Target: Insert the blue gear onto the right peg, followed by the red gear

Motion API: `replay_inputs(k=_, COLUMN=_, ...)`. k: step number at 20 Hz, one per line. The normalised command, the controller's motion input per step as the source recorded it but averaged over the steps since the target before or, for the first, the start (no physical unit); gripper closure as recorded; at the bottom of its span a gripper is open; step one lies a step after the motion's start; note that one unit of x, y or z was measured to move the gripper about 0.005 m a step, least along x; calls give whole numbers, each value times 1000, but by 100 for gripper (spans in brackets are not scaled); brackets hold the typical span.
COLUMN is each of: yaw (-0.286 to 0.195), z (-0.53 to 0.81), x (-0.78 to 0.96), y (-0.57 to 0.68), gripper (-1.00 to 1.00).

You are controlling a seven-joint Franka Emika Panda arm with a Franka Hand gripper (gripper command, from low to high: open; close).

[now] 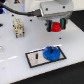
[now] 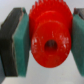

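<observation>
The blue gear sits on the grey, black-rimmed plate, at the plate's end toward the exterior view's right, where the right peg sticks up through it. The other peg stands bare beside it. My gripper hangs above and behind the plate, shut on the red gear. In the wrist view the red gear fills the middle, its centre hole showing, clamped between the two teal pads.
A white block with dark slots stands on the white table at the exterior view's left. A black cable runs along the back to the arm.
</observation>
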Motion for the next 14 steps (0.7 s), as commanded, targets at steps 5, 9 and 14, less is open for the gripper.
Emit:
replay_inputs(k=5, yaw=0, z=221, x=797, y=-177, gripper=100)
replay_inputs(k=9, yaw=0, z=193, x=787, y=-158, gripper=100)
replay_inputs(k=14, yaw=0, z=83, x=718, y=-107, gripper=100)
